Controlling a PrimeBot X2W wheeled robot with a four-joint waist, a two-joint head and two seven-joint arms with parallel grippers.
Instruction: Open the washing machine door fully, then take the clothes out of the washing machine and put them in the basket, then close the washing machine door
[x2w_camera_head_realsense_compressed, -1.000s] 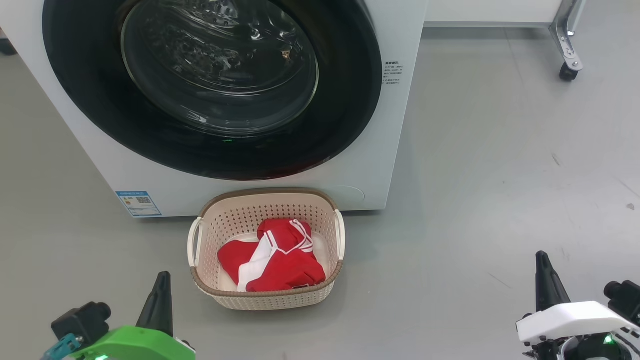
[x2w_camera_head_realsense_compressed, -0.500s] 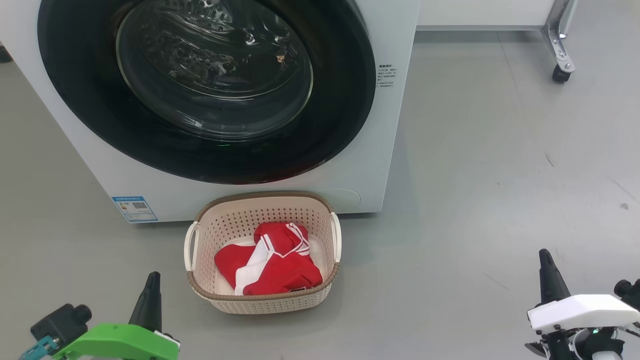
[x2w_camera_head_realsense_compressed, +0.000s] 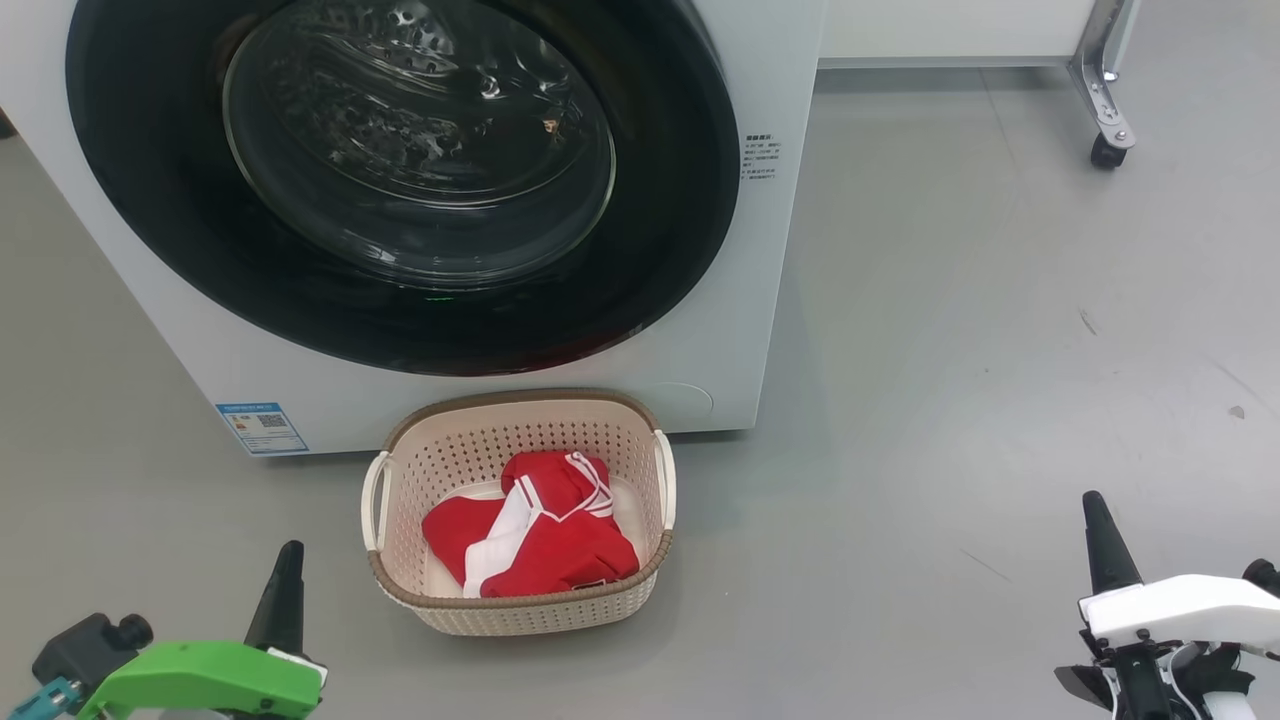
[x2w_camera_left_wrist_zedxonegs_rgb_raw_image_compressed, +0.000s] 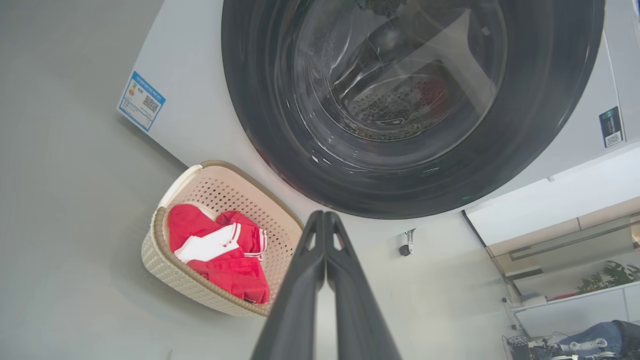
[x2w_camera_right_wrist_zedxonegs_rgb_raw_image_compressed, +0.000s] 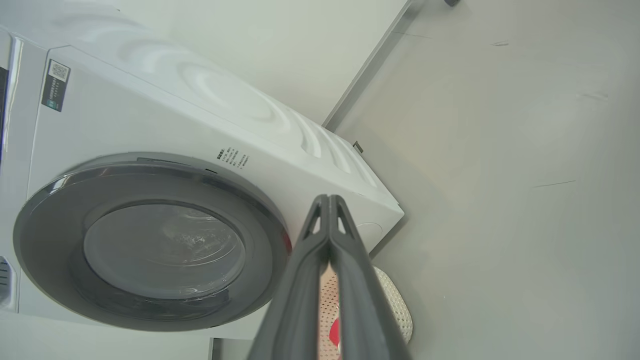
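The washing machine (x2w_camera_head_realsense_compressed: 760, 330) is white, and its round glossy black door (x2w_camera_head_realsense_compressed: 400, 190) lies closed flat against the front. On the floor just before it stands the cream basket (x2w_camera_head_realsense_compressed: 520, 610) with the red, white-trimmed clothes (x2w_camera_head_realsense_compressed: 545, 530) lying inside. My left gripper (x2w_camera_head_realsense_compressed: 285, 570) is shut and empty at the lower left, to the left of the basket. At the lower right, well away from the basket, my right gripper (x2w_camera_head_realsense_compressed: 1097, 515) is shut and empty. The left wrist view shows the door (x2w_camera_left_wrist_zedxonegs_rgb_raw_image_compressed: 410, 190), the basket (x2w_camera_left_wrist_zedxonegs_rgb_raw_image_compressed: 165, 255) and the clothes (x2w_camera_left_wrist_zedxonegs_rgb_raw_image_compressed: 230, 265). The right wrist view shows the door (x2w_camera_right_wrist_zedxonegs_rgb_raw_image_compressed: 55, 210).
A grey floor spreads to the right of the machine. A metal frame leg on a black caster (x2w_camera_head_realsense_compressed: 1103, 152) stands at the far right. A blue label sticker (x2w_camera_head_realsense_compressed: 260, 428) sits on the machine's lower left front.
The whole head view has shifted, so the camera moved. Both grippers sit at about the same height in the view as before. Door, basket and clothes lie as they did.
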